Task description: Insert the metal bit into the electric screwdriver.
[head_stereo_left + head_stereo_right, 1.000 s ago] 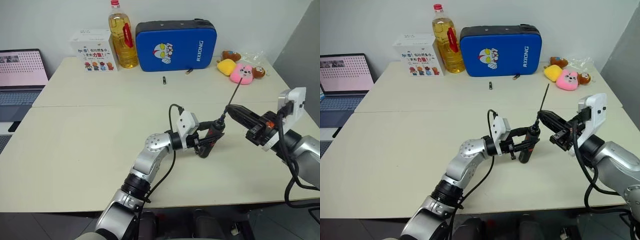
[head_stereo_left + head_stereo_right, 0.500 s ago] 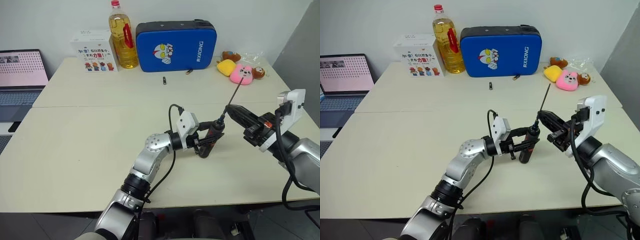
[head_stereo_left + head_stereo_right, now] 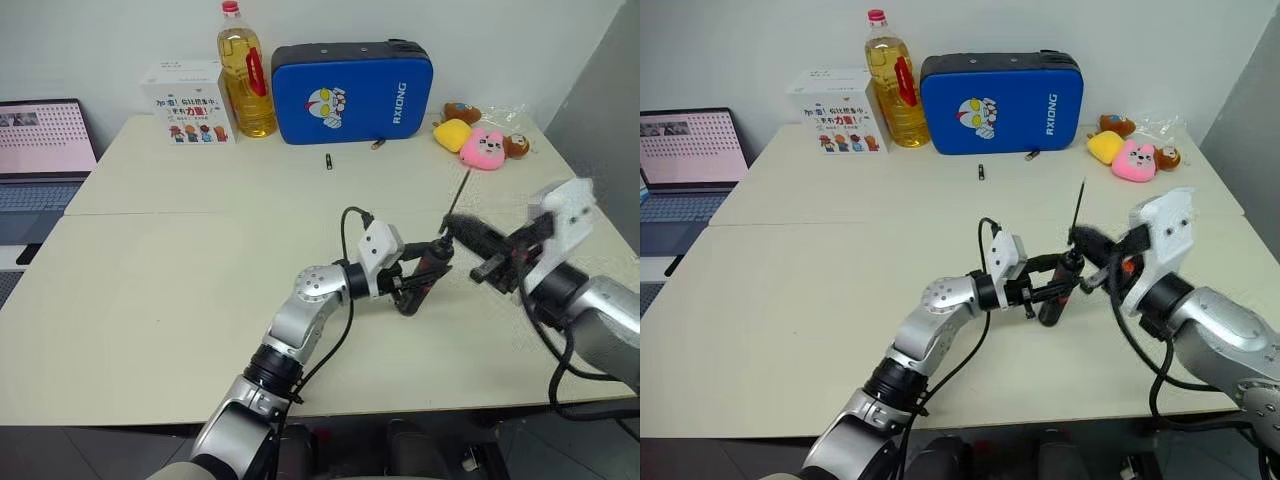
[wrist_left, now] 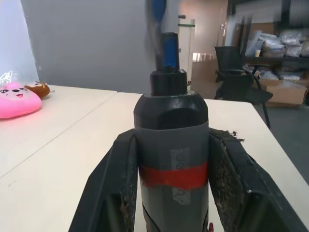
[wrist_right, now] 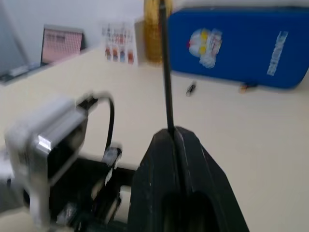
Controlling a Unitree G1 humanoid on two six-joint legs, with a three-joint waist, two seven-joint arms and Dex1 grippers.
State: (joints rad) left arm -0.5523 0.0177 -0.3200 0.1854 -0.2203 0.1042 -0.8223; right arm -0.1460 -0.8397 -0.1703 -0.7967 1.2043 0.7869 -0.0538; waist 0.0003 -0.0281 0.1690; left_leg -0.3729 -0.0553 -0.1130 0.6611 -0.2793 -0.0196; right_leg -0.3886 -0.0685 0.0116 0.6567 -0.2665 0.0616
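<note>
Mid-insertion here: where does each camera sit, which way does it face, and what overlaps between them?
Head stereo pair: looks forward and down over the table; both arms show.
Left wrist view: looks along the left gripper, shut on the electric screwdriver.
Right wrist view: looks along the right gripper, shut on the metal bit, toward the blue case.
Shared: the pink plush toy appears in head and left wrist views.

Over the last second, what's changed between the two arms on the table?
The right gripper, shut on the metal bit, moved left toward the electric screwdriver and rolled. The bit now stands steeper, above the screwdriver's top. The left gripper kept its hold on the screwdriver, in place.
</note>
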